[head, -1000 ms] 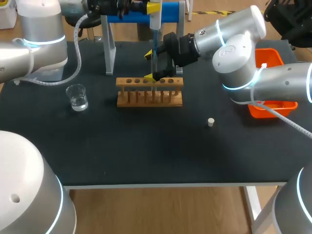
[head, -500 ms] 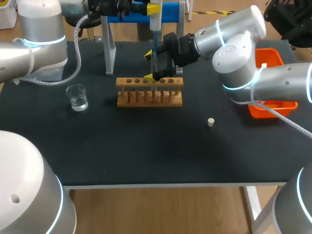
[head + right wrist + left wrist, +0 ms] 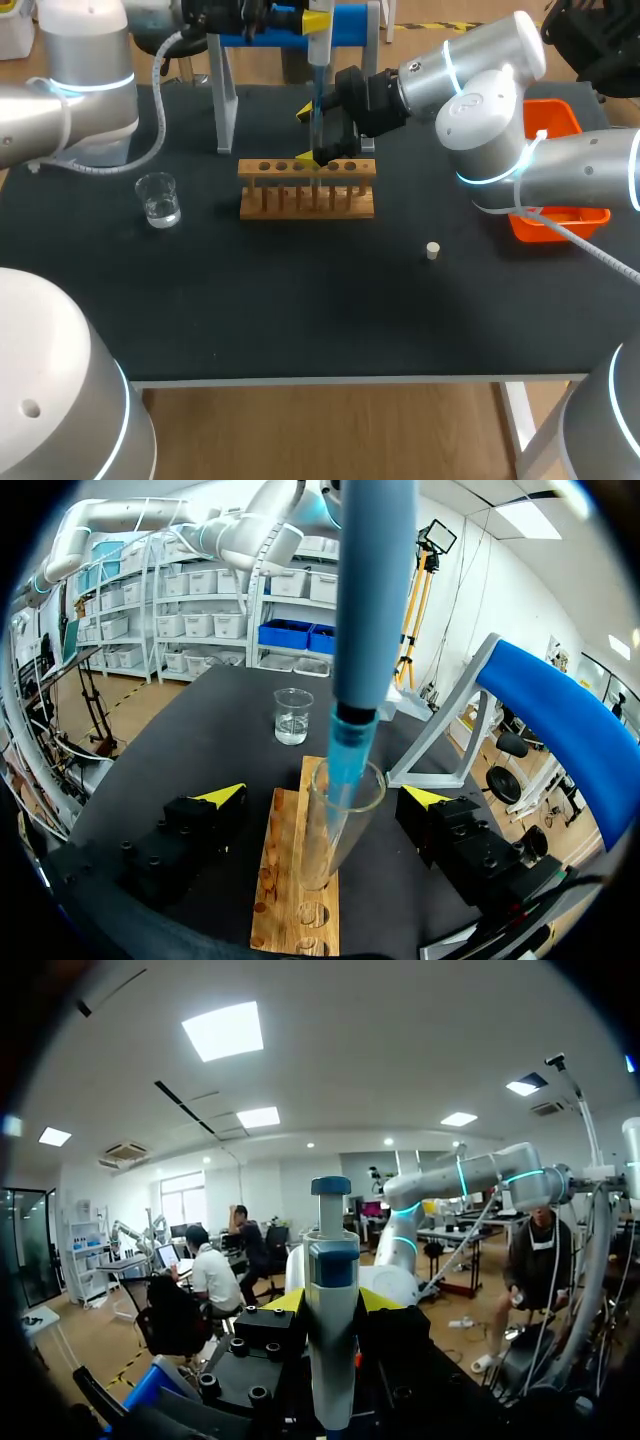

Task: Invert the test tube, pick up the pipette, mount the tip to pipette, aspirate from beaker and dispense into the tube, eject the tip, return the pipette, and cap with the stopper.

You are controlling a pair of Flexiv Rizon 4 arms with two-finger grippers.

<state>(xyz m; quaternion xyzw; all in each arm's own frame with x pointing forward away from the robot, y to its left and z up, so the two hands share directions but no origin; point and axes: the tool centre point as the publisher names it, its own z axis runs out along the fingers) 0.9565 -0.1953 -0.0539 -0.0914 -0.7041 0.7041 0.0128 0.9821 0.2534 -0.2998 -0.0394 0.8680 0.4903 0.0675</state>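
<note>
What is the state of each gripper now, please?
Left gripper: shut on the pipette.
Right gripper: open around the test tube, not gripping it.

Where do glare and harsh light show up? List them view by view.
Head view: highlights glint on the small clear glass beaker; the matte black tabletop shows little glare. Left wrist view: bright ceiling panels blaze above the white-and-blue plastic pipette. Right wrist view: reflections streak the clear glass test tube standing in the wooden rack.
</note>
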